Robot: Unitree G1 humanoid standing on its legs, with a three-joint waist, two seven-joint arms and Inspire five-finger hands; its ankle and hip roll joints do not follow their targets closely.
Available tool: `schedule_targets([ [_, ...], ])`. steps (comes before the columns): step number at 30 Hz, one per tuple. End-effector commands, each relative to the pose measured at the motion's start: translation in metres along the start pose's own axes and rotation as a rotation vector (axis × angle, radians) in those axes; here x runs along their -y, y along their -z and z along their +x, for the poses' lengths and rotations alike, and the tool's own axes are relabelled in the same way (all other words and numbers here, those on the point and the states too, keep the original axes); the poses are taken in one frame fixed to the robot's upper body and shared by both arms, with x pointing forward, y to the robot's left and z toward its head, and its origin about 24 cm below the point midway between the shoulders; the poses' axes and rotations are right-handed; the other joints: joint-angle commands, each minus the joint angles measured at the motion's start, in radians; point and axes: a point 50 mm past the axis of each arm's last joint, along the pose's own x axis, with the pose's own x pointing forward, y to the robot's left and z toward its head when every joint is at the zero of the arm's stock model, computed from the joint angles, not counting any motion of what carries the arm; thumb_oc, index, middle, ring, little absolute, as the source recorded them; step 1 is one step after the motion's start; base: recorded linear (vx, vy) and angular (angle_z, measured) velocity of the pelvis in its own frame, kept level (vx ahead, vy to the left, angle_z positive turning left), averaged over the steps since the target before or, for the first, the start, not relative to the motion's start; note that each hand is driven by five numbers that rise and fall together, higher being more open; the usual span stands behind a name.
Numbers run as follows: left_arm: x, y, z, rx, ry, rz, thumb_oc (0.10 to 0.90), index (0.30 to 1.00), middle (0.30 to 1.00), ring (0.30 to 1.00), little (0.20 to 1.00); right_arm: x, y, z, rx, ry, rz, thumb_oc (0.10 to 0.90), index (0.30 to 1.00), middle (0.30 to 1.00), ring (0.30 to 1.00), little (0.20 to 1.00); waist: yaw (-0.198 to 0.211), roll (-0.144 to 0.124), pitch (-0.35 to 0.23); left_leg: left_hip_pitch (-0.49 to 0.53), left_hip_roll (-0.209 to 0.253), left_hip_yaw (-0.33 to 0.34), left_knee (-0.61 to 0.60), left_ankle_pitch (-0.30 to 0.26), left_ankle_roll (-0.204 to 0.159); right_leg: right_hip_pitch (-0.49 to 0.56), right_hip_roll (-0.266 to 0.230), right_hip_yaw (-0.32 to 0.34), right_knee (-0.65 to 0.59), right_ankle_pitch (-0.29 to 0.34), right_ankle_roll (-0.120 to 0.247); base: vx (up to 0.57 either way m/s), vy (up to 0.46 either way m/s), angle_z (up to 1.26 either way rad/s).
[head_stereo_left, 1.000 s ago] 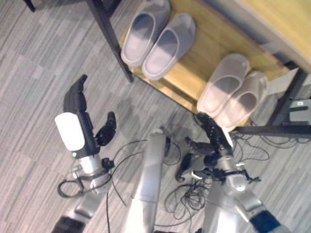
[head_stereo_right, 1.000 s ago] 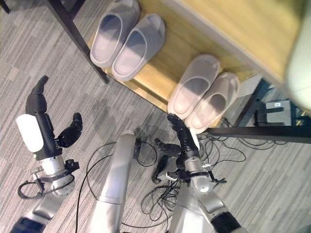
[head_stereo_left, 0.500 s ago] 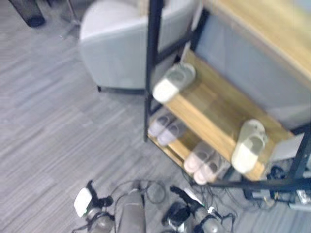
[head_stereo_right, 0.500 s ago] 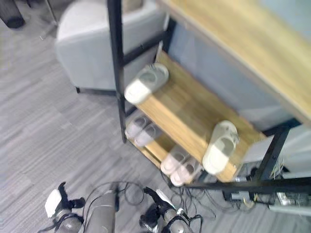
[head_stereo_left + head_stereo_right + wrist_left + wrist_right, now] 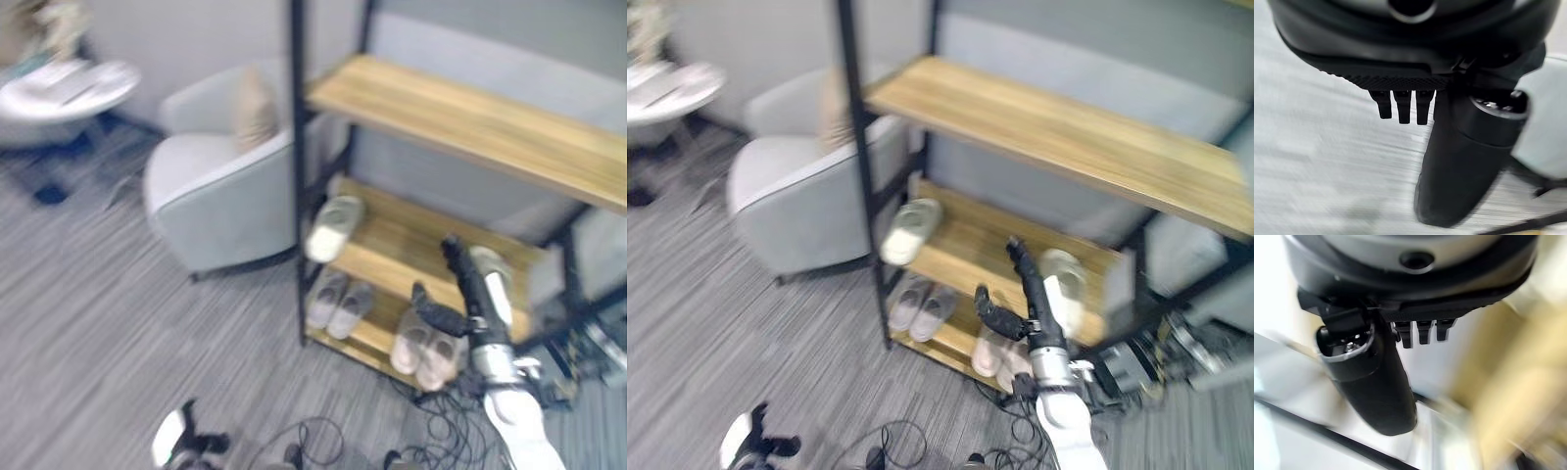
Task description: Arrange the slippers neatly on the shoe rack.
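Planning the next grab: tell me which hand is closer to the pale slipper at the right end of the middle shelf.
Right. The right hand is raised open just beside that pale slipper on the shoe rack. The left hand hangs low over the floor, far away.

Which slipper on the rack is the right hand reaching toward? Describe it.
On the black-framed wooden shoe rack, look at the middle shelf's right end, just behind the right hand. The pale cream slipper there lies alone, unlike the paired slippers below.

Stereo head pair angled down at the same shoe rack (image 5: 460, 117); wrist cameras tight behind each hand.
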Motion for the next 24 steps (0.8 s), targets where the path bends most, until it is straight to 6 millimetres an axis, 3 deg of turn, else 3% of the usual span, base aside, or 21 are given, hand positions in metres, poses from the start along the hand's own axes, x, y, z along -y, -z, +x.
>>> schedule_targets([
  [1, -0.003, -0.035, 0.007, 0.135, 0.0, 0.022, 0.8, 0.9, 0.9, 0.9, 0.9, -0.013, 0.026, 0.003, -0.071, -0.203, -0.093, 0.8, 0.9, 0.9, 0.9, 0.9, 0.035, 0.018, 0.005, 0.069, 0.017, -0.035, -0.145, 0.065, -0.072, 0.0, 0.109, -0.113, -0.002, -0.145, -0.038, 0.05, -0.009, -1.18],
  [3, 0.002, -0.029, 0.005, 0.114, 0.024, 0.025, 0.8, 0.9, 0.9, 0.9, 0.9, -0.015, 0.02, 0.01, -0.027, -0.225, -0.131, 0.8, 0.9, 0.9, 0.9, 0.9, 0.041, 0.025, -0.001, 0.079, 0.011, -0.018, -0.158, 0.074, -0.073, 0.01, 0.123, -0.145, -0.03, -0.158, -0.046, 0.08, -0.086, -0.83],
  [5, 0.008, -0.033, 0.003, 0.123, 0.045, 0.018, 0.8, 0.9, 0.9, 0.9, 0.9, -0.015, 0.017, 0.018, -0.002, -0.222, -0.17, 0.8, 0.9, 0.9, 0.9, 0.9, 0.044, 0.029, -0.009, 0.083, 0.002, -0.023, -0.164, 0.079, -0.07, 0.031, 0.142, -0.11, -0.066, -0.171, -0.054, 0.12, -0.144, -0.19],
  [6, 0.013, -0.044, 0.0, 0.17, 0.056, -0.005, 0.8, 0.9, 0.9, 0.9, 0.9, -0.016, 0.019, 0.026, -0.004, -0.199, -0.164, 0.8, 0.9, 0.9, 0.9, 0.9, 0.053, 0.027, -0.017, 0.083, 0.0, -0.031, -0.157, 0.073, -0.07, 0.054, 0.161, -0.053, -0.114, -0.182, -0.073, 0.13, -0.161, 0.11],
  [8, 0.016, -0.048, -0.002, 0.191, 0.067, -0.011, 0.8, 0.9, 0.9, 0.9, 0.9, -0.014, 0.014, 0.033, 0.032, -0.189, -0.195, 0.8, 0.9, 0.9, 0.9, 0.9, 0.06, 0.027, -0.022, 0.082, 0.002, -0.027, -0.144, 0.065, -0.071, 0.064, 0.164, -0.045, -0.129, -0.181, -0.079, 0.11, -0.165, 0.09],
  [9, 0.025, -0.063, -0.008, 0.274, 0.099, 0.009, 0.8, 0.9, 0.9, 0.9, 0.9, -0.008, 0.003, 0.046, 0.101, -0.138, -0.213, 0.8, 0.9, 0.9, 0.9, 0.9, 0.072, 0.022, -0.011, 0.049, 0.015, -0.022, -0.024, 0.076, -0.091, 0.085, 0.16, -0.048, -0.144, -0.186, -0.091, 0.04, -0.127, 0.0],
  [10, 0.025, -0.063, -0.008, 0.275, 0.099, 0.009, 0.8, 0.9, 0.9, 0.9, 0.9, -0.008, 0.003, 0.047, 0.102, -0.137, -0.213, 0.8, 0.9, 0.9, 0.9, 0.9, 0.07, 0.022, -0.009, 0.043, 0.017, -0.024, -0.012, 0.071, -0.092, 0.086, 0.161, -0.05, -0.146, -0.185, -0.092, 0.02, -0.253, -0.02],
  [11, 0.031, -0.081, -0.012, 0.348, 0.118, -0.005, 0.8, 0.9, 0.9, 0.9, 0.9, -0.003, -0.011, 0.06, 0.184, -0.087, -0.213, 0.8, 0.9, 0.9, 0.9, 0.9, 0.088, 0.009, 0.02, -0.029, 0.032, -0.05, 0.122, 0.134, -0.127, 0.116, 0.161, -0.057, -0.166, -0.192, -0.113, -0.02, -0.132, 0.07],
  [13, 0.033, -0.092, -0.015, 0.393, 0.124, -0.007, 0.8, 0.9, 0.9, 0.9, 0.9, -0.003, -0.018, 0.067, 0.221, -0.075, -0.2, 0.8, 0.9, 0.9, 0.9, 0.9, 0.098, 0.001, 0.036, -0.073, 0.03, -0.087, 0.204, 0.151, -0.135, 0.128, 0.163, -0.062, -0.163, -0.201, -0.127, 0.04, -0.143, 0.46],
  [14, 0.036, -0.101, -0.02, 0.458, 0.134, 0.007, 0.8, 0.9, 0.9, 0.9, 0.9, -0.002, -0.023, 0.076, 0.252, -0.062, -0.208, 0.8, 0.9, 0.9, 0.9, 0.9, 0.113, -0.004, 0.045, -0.112, 0.017, -0.12, 0.219, 0.148, -0.121, 0.147, 0.165, -0.056, -0.159, -0.22, -0.135, 0.15, -0.11, 0.4],
  [17, 0.043, -0.09, -0.023, 0.455, 0.165, 0.077, 0.8, 0.9, 0.9, 0.9, 0.9, 0.002, -0.024, 0.083, 0.26, -0.045, -0.235, 0.8, 0.9, 0.9, 0.9, 0.9, 0.128, -0.005, 0.035, -0.12, 0.026, -0.116, 0.051, 0.124, -0.102, 0.167, 0.17, -0.046, -0.168, -0.245, -0.124, 0.18, -0.004, -0.01],
  [18, 0.043, -0.09, -0.023, 0.455, 0.165, 0.077, 0.8, 0.9, 0.9, 0.9, 0.9, 0.002, -0.024, 0.083, 0.26, -0.045, -0.235, 0.8, 0.9, 0.9, 0.9, 0.9, 0.128, -0.006, 0.036, -0.118, 0.026, -0.115, 0.049, 0.124, -0.102, 0.167, 0.17, -0.046, -0.168, -0.245, -0.124, 0.16, 0.032, -0.01],
  [19, 0.046, -0.08, -0.024, 0.441, 0.189, 0.136, 0.8, 0.9, 0.9, 0.9, 0.9, 0.008, -0.023, 0.091, 0.252, -0.011, -0.278, 0.8, 0.9, 0.9, 0.9, 0.9, 0.146, 0.002, 0.036, -0.135, 0.013, -0.181, -0.019, 0.146, -0.102, 0.161, 0.179, -0.03, -0.151, -0.269, -0.122, 0.1, 0.018, -0.07],
  [22, 0.049, -0.07, -0.024, 0.415, 0.206, 0.187, 0.8, 0.9, 0.9, 0.9, 0.9, 0.013, -0.016, 0.094, 0.219, 0.0, -0.325, 0.8, 0.9, 0.9, 0.9, 0.9, 0.138, 0.01, 0.03, -0.123, 0.01, -0.199, -0.053, 0.144, -0.099, 0.153, 0.177, -0.012, -0.151, -0.272, -0.121, 0.1, 0.076, -0.19],
  [24, 0.044, -0.063, -0.021, 0.403, 0.207, 0.198, 0.8, 0.9, 0.9, 0.9, 0.9, 0.04, -0.024, 0.107, 0.253, 0.085, -0.507, 0.8, 0.9, 0.9, 0.9, 0.9, 0.146, 0.025, 0.038, -0.124, -0.007, -0.22, -0.086, 0.141, -0.086, 0.116, 0.166, 0.012, -0.147, -0.265, -0.114, 0.06, 0.132, -0.19],
])
